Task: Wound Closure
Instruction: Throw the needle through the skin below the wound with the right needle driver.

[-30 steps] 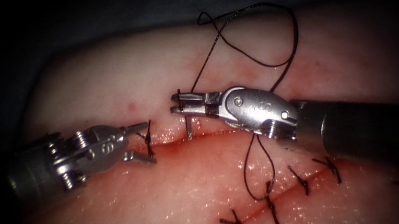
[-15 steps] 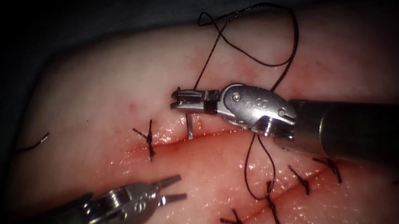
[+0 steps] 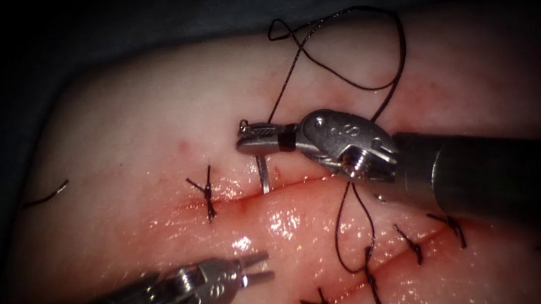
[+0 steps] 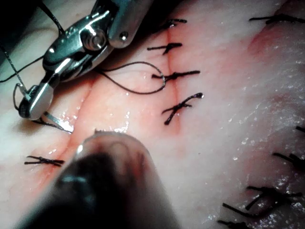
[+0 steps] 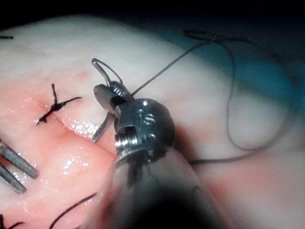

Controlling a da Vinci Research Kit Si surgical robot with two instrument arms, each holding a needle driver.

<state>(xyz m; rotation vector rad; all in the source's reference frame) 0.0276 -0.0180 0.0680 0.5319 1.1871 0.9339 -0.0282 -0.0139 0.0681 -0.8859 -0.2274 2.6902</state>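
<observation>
My right tool (image 3: 245, 141) has its jaws shut on the curved needle (image 3: 263, 174) near its thread end. The needle drops from the jaws to the far edge of the cut (image 3: 297, 184) and its tip is in the tissue there. In the right wrist view the needle (image 5: 101, 130) curves under the jaws (image 5: 102, 93) into the wet edge. Black thread (image 3: 346, 83) rises from the needle's tail and loops over the far tissue. My left tool (image 3: 262, 265) hovers over the near side of the cut, jaws slightly open and holding nothing.
One tied stitch (image 3: 207, 193) crosses the cut left of the needle. A second cut (image 3: 387, 263) nearer the camera carries several stitches, with a thread loop (image 3: 354, 232) rising from one. A cut end of thread (image 3: 48, 194) lies at far left. Red fluid wets the cut's edges.
My left tool left the tied stitch, dropped to the near side of the cut and slid right. My right tool rolled its wrist, bringing the needle steeper into the cut's far edge.
</observation>
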